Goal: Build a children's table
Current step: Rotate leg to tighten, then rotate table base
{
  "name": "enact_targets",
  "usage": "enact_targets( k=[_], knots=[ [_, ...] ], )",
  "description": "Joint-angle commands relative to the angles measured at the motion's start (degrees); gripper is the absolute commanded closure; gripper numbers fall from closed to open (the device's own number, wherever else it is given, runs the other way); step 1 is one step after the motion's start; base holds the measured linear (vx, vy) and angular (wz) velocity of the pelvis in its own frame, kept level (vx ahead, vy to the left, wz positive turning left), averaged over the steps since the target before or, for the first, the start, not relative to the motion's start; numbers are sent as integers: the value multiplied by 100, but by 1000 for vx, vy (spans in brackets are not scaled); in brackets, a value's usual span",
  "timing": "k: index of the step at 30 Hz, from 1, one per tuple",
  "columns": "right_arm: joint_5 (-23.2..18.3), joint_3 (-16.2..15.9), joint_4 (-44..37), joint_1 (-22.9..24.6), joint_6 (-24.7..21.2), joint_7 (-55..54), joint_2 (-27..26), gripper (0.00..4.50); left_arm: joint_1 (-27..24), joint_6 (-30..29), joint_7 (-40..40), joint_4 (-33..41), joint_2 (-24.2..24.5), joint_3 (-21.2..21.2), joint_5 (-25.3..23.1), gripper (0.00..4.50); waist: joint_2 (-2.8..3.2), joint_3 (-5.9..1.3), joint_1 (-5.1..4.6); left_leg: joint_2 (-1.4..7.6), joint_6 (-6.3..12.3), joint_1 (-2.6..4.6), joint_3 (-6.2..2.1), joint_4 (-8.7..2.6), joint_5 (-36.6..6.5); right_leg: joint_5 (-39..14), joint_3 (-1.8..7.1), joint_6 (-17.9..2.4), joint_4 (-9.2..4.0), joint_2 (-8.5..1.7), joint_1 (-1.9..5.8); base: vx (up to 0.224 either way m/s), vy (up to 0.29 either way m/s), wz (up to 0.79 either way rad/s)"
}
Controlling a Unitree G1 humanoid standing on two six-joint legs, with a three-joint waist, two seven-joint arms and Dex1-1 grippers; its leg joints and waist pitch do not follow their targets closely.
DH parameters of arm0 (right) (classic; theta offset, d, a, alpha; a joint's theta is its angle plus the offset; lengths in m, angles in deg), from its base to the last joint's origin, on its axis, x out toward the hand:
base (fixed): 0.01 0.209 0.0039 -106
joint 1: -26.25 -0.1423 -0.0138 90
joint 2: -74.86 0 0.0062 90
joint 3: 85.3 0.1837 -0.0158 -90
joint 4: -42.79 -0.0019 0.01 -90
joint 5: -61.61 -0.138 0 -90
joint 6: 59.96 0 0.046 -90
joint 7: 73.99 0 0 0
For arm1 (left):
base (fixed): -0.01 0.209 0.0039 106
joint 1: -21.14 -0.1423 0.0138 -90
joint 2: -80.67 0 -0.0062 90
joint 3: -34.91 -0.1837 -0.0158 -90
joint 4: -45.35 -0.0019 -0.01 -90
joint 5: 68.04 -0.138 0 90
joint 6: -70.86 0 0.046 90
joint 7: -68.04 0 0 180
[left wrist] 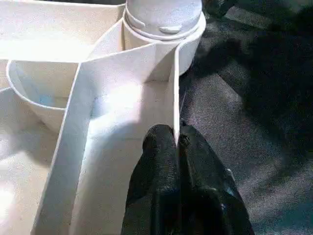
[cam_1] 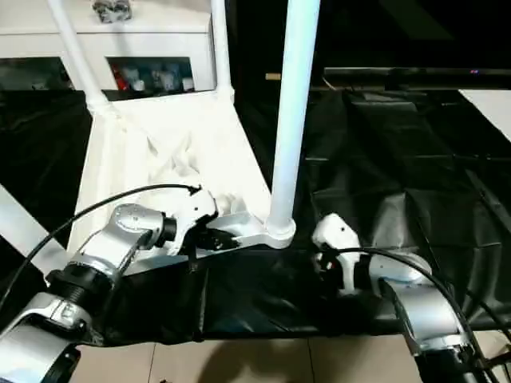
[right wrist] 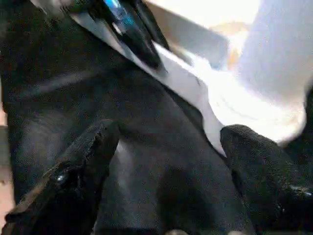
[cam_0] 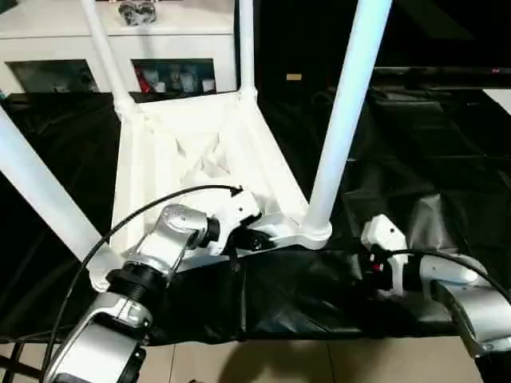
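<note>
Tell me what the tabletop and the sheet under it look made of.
Tabletop: probably moulded plastic, white and smooth, judging by its thin ribs and rounded corner sockets. Sheet: thin black plastic film or coated fabric, hard to say which; it creases and shines softly.

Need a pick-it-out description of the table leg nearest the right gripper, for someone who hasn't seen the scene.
Start at the upturned white tabletop lying on the black sheet before the white cabinet. Four legs rise from its corner sockets. The one meant is the leg at the near corner on the robot's right, standing between the left gripper, shut on the tabletop's rim, and the open right gripper.
</note>
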Motion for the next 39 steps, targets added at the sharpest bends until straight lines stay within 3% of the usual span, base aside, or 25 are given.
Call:
enact_targets(
  k=[1,3,5,6,7,8,10,11,12,13,14,15,16,17,18,21,23,25,27,32,39],
  knots=[
    [-142,-41,-114,-50,-117,-64,-99,66,-99,-32,6,24,9,73,124,406,-110,-286,22,231,618,-40,-65,-336,-864,-1487,313,-983,-490,-422,283,0,0,0],
    [-192,-100,-4,-185,-111,-233,-377,66,-240,-390,204,468,33,234,452,392,-121,-289,34,231,583,-37,-59,-334,-824,-1476,309,-1052,-478,-440,277,0,0,0],
    [-198,-124,14,-200,-102,-270,-461,66,-327,-474,306,653,70,256,547,385,-92,-310,33,243,540,-42,-68,-331,-734,-1299,309,-1145,-434,-444,277,0,0,0],
    [-209,-132,150,-314,-98,-348,-621,66,-496,-721,363,1058,117,344,742,375,-113,-322,25,256,572,-36,-64,-324,-611,-999,321,-1207,-401,-429,274,0,0,0],
    [-212,-136,237,-383,-95,-403,-724,66,-616,-875,380,1322,147,403,865,365,-96,-340,16,270,595,-65,-77,-323,-422,-553,326,-1378,-316,-447,293,0,0,0],
    [-104,-186,579,-596,21,-617,-946,66,-994,-1269,231,2010,213,577,1092,358,-157,-350,17,274,652,-55,-63,-307,-302,-258,330,-1484,-276,-441,284,0,0,0],
    [-95,-186,608,-612,33,-635,-959,66,-1021,-1280,208,2049,218,587,1091,351,-113,-344,23,264,695,-68,-56,-299,-182,-97,332,-1543,-267,-431,267,0,0,0],
    [-46,-166,930,-802,129,-804,-1107,66,-1321,-1442,-112,2465,252,729,1062,342,-175,-371,32,264,739,-63,-48,-272,-94,65,332,-1569,-226,-429,275,0,0,0],
    [-56,-146,1027,-864,143,-847,-1154,66,-1414,-1515,-247,2599,260,780,1050,323,-136,-349,47,260,787,-74,-42,-264,-51,101,332,-1566,-226,-416,250,0,0,0],
    [-29,-138,1124,-924,197,-918,-1200,66,-1522,-1554,-322,2752,275,826,1061,323,-138,-341,39,261,786,-81,-39,-266,-104,45,330,-1555,-232,-417,249,0,0,0],
    [64,-100,1512,-1158,415,-1147,-1363,66,-1925,-1721,-612,3315,279,1022,1107,318,-246,-308,76,291,683,-90,-47,-306,-319,-469,323,-1470,-251,-475,251,0,0,0],
    [64,-100,1512,-1158,415,-1147,-1363,66,-1925,-1721,-612,3315,279,1022,1107,316,-222,-268,71,270,625,-98,-34,-313,-446,-778,322,-1392,-311,-454,228,0,0,0],
    [144,-63,1734,-1286,517,-1338,-1423,66,-2141,-1751,-725,3585,269,1087,1101,289,-227,-269,107,290,462,-31,-22,-307,-628,-1077,341,-1288,-344,-446,197,0,0,0],
    [187,-45,1917,-1399,582,-1459,-1446,66,-2325,-1856,-839,3845,254,1138,1104,280,-243,-256,96,293,405,-39,-30,-321,-651,-1070,344,-1288,-330,-439,197,0,0,0],
    [234,-32,2062,-1489,648,-1565,-1464,66,-2457,-1929,-901,4027,253,1170,1116,278,-304,-233,82,296,328,-53,-29,-340,-729,-1107,341,-1251,-339,-422,200,0,0,0],
    [373,92,2733,-1905,883,-2069,-1580,66,-2912,-2127,-1048,4627,310,1253,1217,262,-342,-212,106,289,209,-15,-20,-349,-887,-1354,355,-1171,-356,-422,169,0,0,0],
    [440,213,3402,-2316,1098,-2526,-1653,66,-3270,-2248,-1137,5079,336,1265,1330,246,-345,-210,103,289,136,-28,-32,-354,-870,-1335,355,-1174,-329,-435,177,0,0,0],
    [488,282,3902,-2607,1318,-2836,-1704,66,-3508,-2367,-1197,5402,384,1249,1418,229,-431,-209,95,291,110,-32,-25,-358,-857,-1293,352,-1197,-316,-438,176,0,0,0],
    [551,367,4482,-2927,1555,-3231,-1744,66,-3784,-2416,-1159,5616,529,1279,1455,218,-473,-223,94,275,112,-21,-8,-334,-729,-965,356,-1183,-262,-401,166,0,0,0],
    [673,444,5154,-3299,1848,-3749,-1714,66,-4137,-2393,-1022,5835,854,1407,1478,173,-488,-229,123,268,116,-10,1,-315,-600,-592,357,-1159,-205,-392,172,0,0,0],
    [594,652,5813,-3599,2488,-3844,-1687,66,-4623,-1929,-627,5910,1510,1822,1629,106,-476,-209,149,253,5,-13,5,-323,-1007,-878,365,-1061,-221,-376,169,0,0,0]
  ],
)
